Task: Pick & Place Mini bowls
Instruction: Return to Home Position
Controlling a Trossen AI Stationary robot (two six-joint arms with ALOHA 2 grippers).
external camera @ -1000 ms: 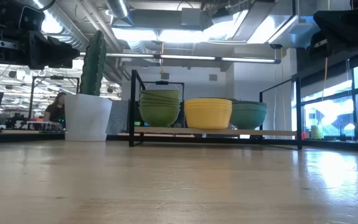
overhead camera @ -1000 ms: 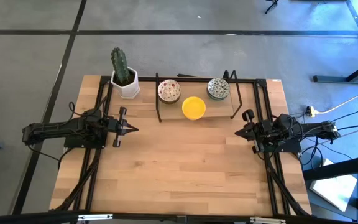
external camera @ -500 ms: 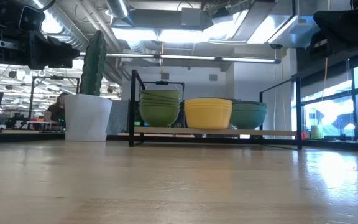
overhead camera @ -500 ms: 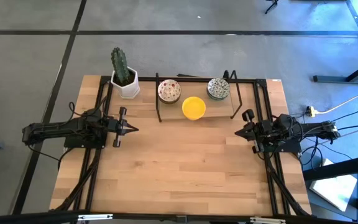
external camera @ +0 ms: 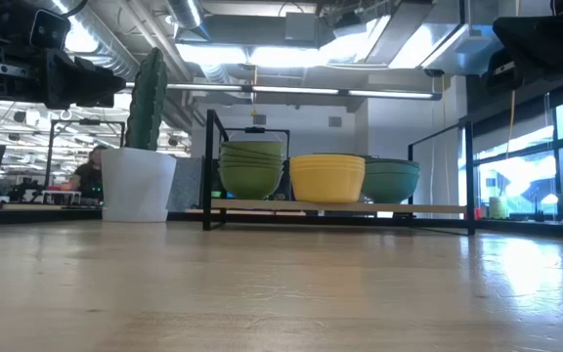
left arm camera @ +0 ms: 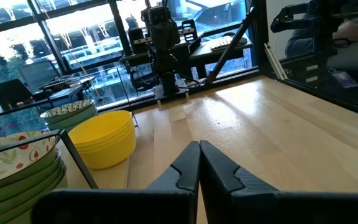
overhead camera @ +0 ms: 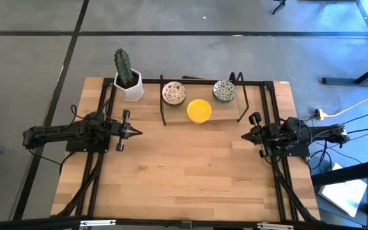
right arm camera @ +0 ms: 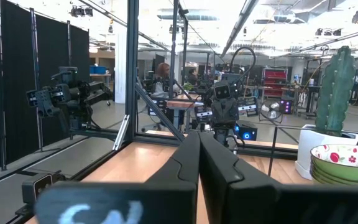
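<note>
Three stacks of mini bowls stand on a low black wire rack (overhead camera: pixel 238 102) at the table's far side: a red-speckled white stack (overhead camera: pixel 174 94), a plain yellow stack (overhead camera: pixel 199 110) and a green-grey patterned stack (overhead camera: pixel 224 91). In the low view they show as green (external camera: pixel 251 168), yellow (external camera: pixel 327 177) and dark green (external camera: pixel 392 180) stacks. My left gripper (overhead camera: pixel 137 133) hovers shut over the table's left part, pointing right. My right gripper (overhead camera: pixel 243 136) hovers shut over the right part, pointing left. Both are well short of the bowls.
A cactus in a white hexagonal pot (overhead camera: pixel 128 80) stands at the far left corner beside the rack. Black frame rails (overhead camera: pixel 277 172) run along the table's left and right sides. The wooden table top (overhead camera: pixel 184 172) lies bare between and in front of the arms.
</note>
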